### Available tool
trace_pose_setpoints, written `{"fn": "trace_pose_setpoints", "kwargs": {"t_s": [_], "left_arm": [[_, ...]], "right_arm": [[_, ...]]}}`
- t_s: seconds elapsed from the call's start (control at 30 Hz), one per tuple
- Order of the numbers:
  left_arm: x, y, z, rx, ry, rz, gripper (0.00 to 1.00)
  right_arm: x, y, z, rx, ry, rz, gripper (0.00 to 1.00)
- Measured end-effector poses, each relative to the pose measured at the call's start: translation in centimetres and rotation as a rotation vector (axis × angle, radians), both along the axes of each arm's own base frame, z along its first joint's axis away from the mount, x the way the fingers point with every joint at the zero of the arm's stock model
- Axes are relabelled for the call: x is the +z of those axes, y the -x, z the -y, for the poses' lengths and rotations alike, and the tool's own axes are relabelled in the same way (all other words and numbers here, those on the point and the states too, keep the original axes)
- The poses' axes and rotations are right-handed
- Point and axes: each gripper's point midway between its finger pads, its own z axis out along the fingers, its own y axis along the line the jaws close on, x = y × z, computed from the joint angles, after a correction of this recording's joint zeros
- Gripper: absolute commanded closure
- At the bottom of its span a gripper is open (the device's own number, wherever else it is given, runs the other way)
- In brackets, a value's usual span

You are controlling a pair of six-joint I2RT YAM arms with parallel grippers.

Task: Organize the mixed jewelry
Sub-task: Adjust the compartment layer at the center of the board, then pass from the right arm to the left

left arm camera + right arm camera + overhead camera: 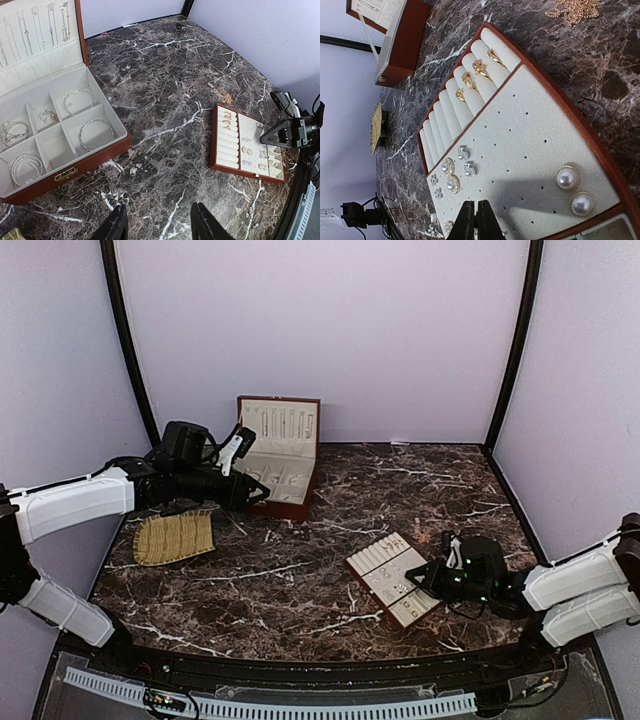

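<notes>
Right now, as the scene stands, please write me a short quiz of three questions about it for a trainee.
1. True or false: the red-brown hinged box has its lid closed.
2. How many small gold rings sit in the cream slotted tray with a brown rim? A) two B) four C) seven
3. Which one is shut: the left end effector or the right end effector?
Key: 1 false; 2 B; 3 the right one.
</notes>
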Motion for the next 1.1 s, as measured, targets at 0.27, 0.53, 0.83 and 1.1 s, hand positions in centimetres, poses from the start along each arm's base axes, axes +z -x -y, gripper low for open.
{"fn": "trace_pose_setpoints", "kwargs": {"t_s": [0.27, 0.53, 0.83, 1.1], "left_arm": [[0.0, 0.0, 0.0, -0.001, 0.0, 0.0, 0.54], [0.2, 1.6, 1.4, -0.069, 0.064, 0.019, 0.51], [2.8, 9.3, 10.3, -0.274, 0.18, 0.289, 0.45], [0.4, 7.8, 17.4, -0.233, 0.177, 0.465, 0.44]], "right_arm": [[-0.2, 0.3, 0.4, 0.0, 0.015, -0.005, 1.0], [1.4, 0.0, -0.1, 0.001, -0.026, 0.016, 1.0], [13.2, -2.0, -2.6, 0.011, -0.264, 0.204, 1.0], [18.8, -2.0, -3.5, 0.031, -0.415, 0.284, 1.0]]}}
